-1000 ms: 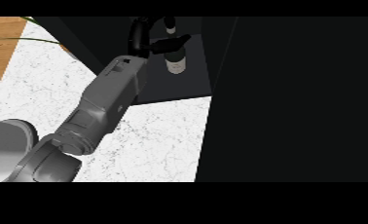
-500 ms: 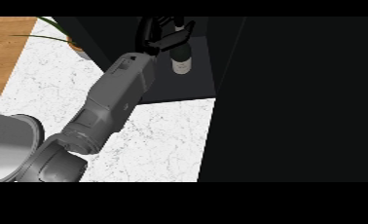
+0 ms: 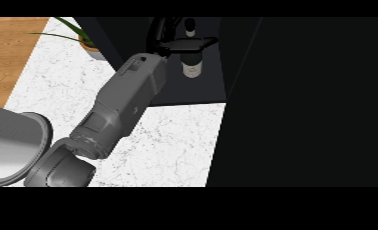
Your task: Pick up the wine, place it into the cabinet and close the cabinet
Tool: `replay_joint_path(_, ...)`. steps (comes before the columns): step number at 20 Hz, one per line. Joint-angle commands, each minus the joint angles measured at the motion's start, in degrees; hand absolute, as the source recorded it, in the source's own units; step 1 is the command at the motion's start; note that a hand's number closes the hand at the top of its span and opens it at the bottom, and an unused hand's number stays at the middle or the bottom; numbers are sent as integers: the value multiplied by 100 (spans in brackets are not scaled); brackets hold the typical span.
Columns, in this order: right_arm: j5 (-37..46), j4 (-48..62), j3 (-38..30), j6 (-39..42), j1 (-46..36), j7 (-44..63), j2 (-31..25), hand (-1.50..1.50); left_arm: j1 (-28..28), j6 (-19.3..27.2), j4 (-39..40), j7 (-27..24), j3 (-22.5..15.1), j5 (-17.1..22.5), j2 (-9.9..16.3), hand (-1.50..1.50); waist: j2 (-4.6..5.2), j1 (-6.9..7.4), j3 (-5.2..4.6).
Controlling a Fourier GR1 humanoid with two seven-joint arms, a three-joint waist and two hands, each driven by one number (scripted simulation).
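1. Plant (image 3: 83,41) in its pot sits far left on the white counter (image 3: 173,144).
2. One grey forearm (image 3: 125,104) slants up into the dark cabinet (image 3: 214,81).
3. Left hand (image 3: 181,44) curls over one wine bottle (image 3: 192,66) inside.

White marble counter (image 3: 170,139), wooden floor (image 3: 18,49), potted plant (image 3: 85,41) at back.

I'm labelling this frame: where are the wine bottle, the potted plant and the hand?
wine bottle (image 3: 191,67): head view, on its pale neck below the hand.
potted plant (image 3: 91,50): head view, on the pot's rim.
left hand (image 3: 184,44): head view, on the black thumb.
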Motion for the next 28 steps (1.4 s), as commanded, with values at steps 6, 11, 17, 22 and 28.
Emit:
replay_joint_path(6, -281, -1182, -299, -112, 303, 655, -231, -150, 505, -541, -673, 221, -272, 266, -61, -150, -80, 197, 1)
replay_joint_path(11, -114, -1047, -24, -144, 450, 405, -162, -150, 1097, -787, -1303, 293, -552, 510, -61, -150, -125, 259, 2)
replay_joint_path(17, -134, -1143, -36, -218, 510, 472, -237, -150, 2131, -846, -2236, 388, -1194, 748, -61, -150, -179, 347, 3)
replay_joint_path(22, -135, -1157, -251, -337, 593, 471, -312, -150, 3016, -495, -3304, 517, -1517, 771, -61, -150, -152, 409, 8)
replay_joint_path(28, -237, -1376, -395, -262, 557, 603, -500, -150, 4102, -424, -4525, 725, -1955, 740, 160, -150, -135, 393, 7)
